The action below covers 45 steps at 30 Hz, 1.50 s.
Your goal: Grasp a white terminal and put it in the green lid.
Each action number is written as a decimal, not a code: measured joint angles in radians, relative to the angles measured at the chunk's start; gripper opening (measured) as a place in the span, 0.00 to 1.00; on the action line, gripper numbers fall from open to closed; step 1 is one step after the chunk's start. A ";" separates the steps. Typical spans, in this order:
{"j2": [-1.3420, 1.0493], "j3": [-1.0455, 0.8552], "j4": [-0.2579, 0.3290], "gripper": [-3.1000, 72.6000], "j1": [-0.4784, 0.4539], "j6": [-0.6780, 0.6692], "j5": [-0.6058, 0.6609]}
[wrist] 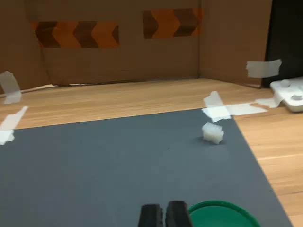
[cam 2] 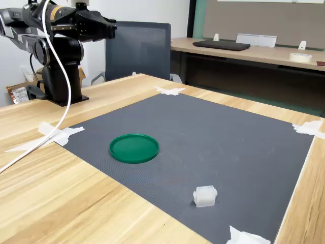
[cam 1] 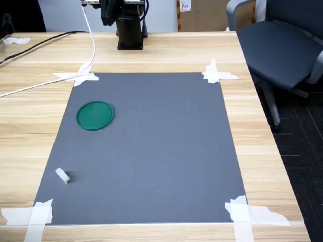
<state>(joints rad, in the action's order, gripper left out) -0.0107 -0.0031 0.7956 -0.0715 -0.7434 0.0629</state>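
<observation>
Gripper [wrist: 164,215] pinched shut with pads together, holding nothing, raised above the grey mat [cam 1: 151,151], green lid [cam 1: 95,115] near it, white terminal [cam 1: 62,175] well apart from the lid

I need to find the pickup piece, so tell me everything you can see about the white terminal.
The white terminal is a tiny blocky piece, apparently white plastic, with a ribbed top. It lies alone on the gray mat near a taped corner, apart from the green lid. Only the mat touches it.
</observation>
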 joint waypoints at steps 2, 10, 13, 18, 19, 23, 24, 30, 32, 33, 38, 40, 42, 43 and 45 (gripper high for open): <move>0.000 0.000 0.014 0.00 0.000 0.000 0.004; 0.000 0.000 0.027 0.00 0.000 0.000 0.006; 0.000 0.000 0.027 0.00 0.000 0.000 0.006; 0.000 0.000 0.027 0.00 0.000 0.000 0.007; 0.000 0.000 0.027 0.00 0.000 -0.001 0.007; 0.050 0.000 0.027 0.00 0.000 -0.025 -0.011; 0.071 0.000 0.027 0.00 0.000 -0.030 -0.015; 0.173 0.016 0.027 0.00 0.000 -0.039 -0.014; 0.204 0.044 0.027 0.00 -0.003 -0.040 -0.013; 0.222 0.061 0.028 0.00 -0.007 -0.040 -0.013; 0.358 0.152 0.029 0.00 -0.031 -0.056 0.013; 0.430 0.187 0.029 0.00 -0.031 -0.075 0.015; 0.502 0.235 0.029 0.00 -0.031 -0.099 0.019; 0.537 0.261 0.029 0.00 -0.031 -0.110 0.024; 0.605 0.319 0.028 0.00 -0.031 -0.129 0.048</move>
<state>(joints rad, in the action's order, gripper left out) 0.5939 0.3160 0.8231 -0.1030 -0.8724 0.1106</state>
